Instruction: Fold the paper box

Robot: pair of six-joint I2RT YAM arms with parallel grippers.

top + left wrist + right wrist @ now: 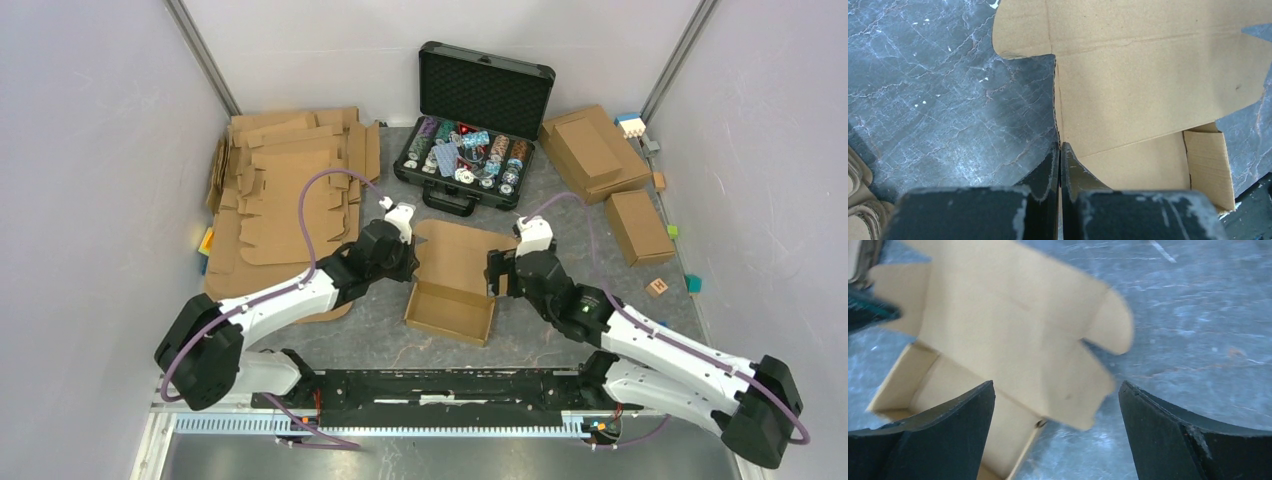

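Observation:
The paper box lies mid-table between the arms, its near part folded into a shallow tray and its lid flap lying open toward the far side. My left gripper is at the box's left side. In the left wrist view the gripper is shut on the left edge of the box's open lid flap. My right gripper is at the box's right side. In the right wrist view it is open and empty, with the box's rounded flaps just ahead of the jaws.
An open black case of chips stands at the back. A pile of brown blanks lies at the left. A wide cardboard box and a smaller one sit at the right, with small coloured blocks nearby.

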